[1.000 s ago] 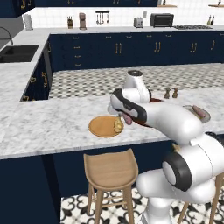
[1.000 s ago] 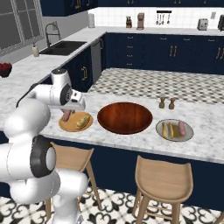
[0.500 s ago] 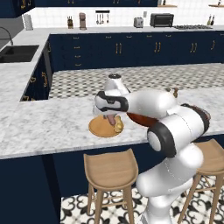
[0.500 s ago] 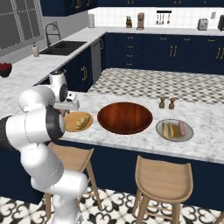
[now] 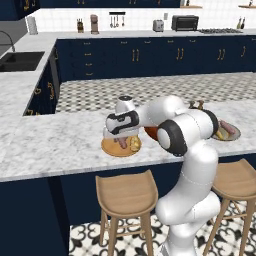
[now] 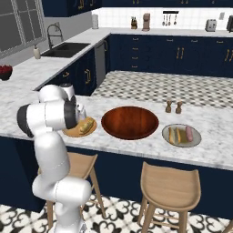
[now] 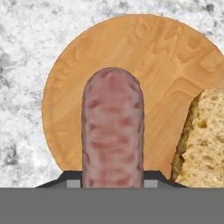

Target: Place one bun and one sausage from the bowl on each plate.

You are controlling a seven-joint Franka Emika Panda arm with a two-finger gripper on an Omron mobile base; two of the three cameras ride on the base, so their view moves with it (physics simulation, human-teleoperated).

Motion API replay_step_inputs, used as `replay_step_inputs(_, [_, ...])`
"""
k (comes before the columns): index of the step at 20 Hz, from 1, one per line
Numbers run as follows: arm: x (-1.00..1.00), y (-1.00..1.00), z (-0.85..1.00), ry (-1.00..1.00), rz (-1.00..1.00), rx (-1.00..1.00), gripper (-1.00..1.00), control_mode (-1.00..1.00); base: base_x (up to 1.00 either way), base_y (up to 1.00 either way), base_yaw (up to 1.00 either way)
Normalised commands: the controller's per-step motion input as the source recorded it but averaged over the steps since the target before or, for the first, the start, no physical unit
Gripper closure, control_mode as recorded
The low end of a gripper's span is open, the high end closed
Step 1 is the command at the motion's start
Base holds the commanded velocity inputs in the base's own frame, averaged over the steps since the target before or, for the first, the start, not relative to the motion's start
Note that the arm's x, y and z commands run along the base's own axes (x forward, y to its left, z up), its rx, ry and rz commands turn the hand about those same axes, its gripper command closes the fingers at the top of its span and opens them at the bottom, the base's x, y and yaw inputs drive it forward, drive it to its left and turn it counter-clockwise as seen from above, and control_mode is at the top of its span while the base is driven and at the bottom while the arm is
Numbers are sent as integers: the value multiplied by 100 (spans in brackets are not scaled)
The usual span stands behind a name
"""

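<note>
Your pincer (image 7: 112, 183) is clamped on the slim pinkish-brown sausage (image 7: 112, 131), its long axis toward twelve o'clock over the flat light-wood plate (image 7: 153, 57); tan bun (image 7: 205, 135) at three o'clock.

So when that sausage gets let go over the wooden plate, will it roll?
Possibly. The sausage is a smooth round cylinder and the wooden plate looks flat and rimless. The bun beside it might stop a roll that way. It sticks out unsupported from the claw, so probably stiff.

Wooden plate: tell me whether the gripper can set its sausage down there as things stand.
Probably yes. The gripper holds the sausage right over the wooden plate; the bun lies off to one side, leaving bare wood beneath.
</note>
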Motion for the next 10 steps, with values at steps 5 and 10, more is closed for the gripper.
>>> replay_step_inputs(5, [49,19,-33,4,0,0,100,-100,0,0,0])
replay_step_inputs(10, [30,1,-24,1,0,0,100,-100,0,0,0])
